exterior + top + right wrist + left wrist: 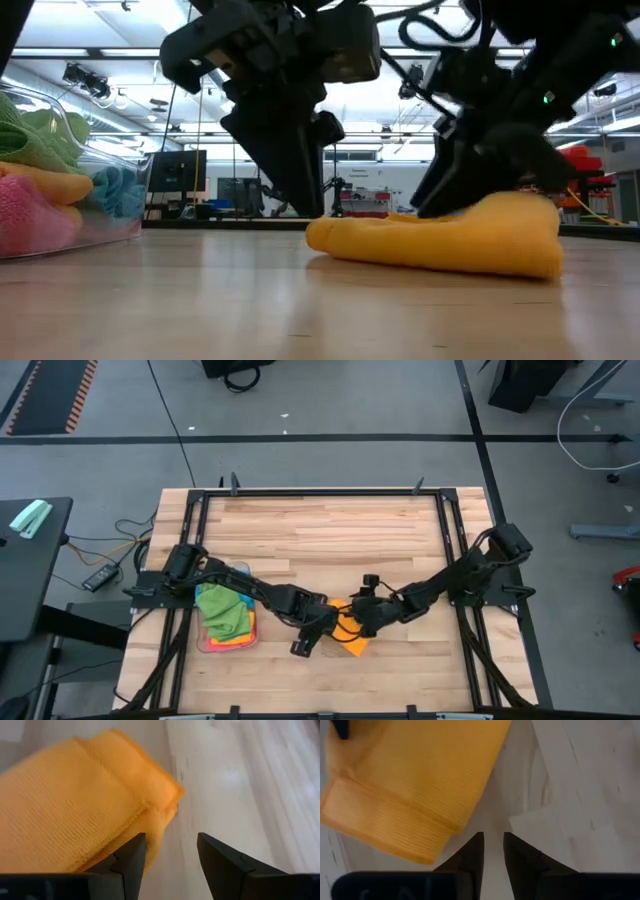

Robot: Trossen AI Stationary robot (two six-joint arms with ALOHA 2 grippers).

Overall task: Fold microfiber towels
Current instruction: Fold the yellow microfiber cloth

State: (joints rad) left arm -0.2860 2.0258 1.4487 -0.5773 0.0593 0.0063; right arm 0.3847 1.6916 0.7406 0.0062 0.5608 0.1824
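The orange towel [350, 637] lies folded on the wooden bench [320, 530], and both claws are right by it. The left claw [493, 851] is just beside one corner of the towel and not touching it. Its two dark fingers [472, 854] stand close together with only a thin gap, and nothing is between them. The right claw [171, 851] is on the other side of the same towel. Its fingers are open, and one finger [131, 854] rests against the thick folded edge of the towel while the other is over bare wood. It is not gripping anything. From bench height, the orange towel looks like a soft, puffy lump with both arms coming down close over it. Behind the left claw, along its arm, is a clear tray [205, 643] with more towels [222, 610] piled in it: green on top, then orange, pink and blue.
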